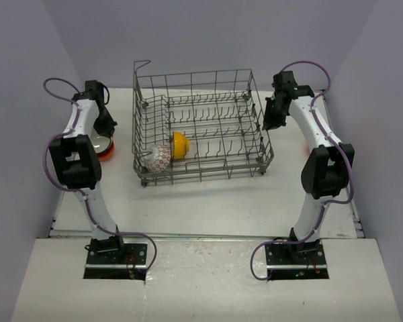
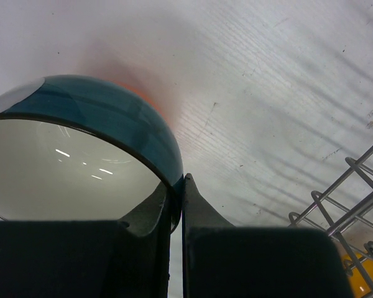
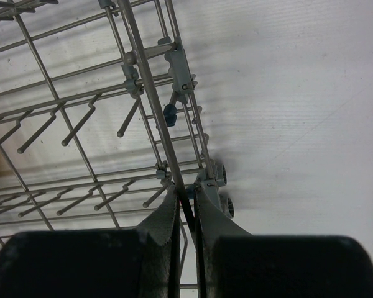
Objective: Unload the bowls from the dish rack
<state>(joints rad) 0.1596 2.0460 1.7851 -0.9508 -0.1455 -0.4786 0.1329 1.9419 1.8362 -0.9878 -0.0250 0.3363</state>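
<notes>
My left gripper [image 2: 177, 183] is shut on the rim of a teal-blue bowl [image 2: 112, 118] with a white inside, held over the table left of the dish rack [image 1: 201, 168]. An orange bowl [image 1: 106, 153] sits right under it; whether the two touch I cannot tell. In the top view the left gripper [image 1: 105, 125] hangs above that orange bowl. A yellow bowl [image 1: 179, 144] and a white bowl with a red pattern [image 1: 160, 158] lean in the rack's front left corner. My right gripper [image 3: 185, 192] is shut on the rack's right top rim wire [image 3: 147, 93].
The rack's near corner [image 2: 317, 197] shows at the lower right of the left wrist view, with the yellow bowl [image 2: 363, 282] behind its wires. Purple walls close in the table on three sides. The rack's small wheels [image 3: 219, 177] rest on the table by my right gripper.
</notes>
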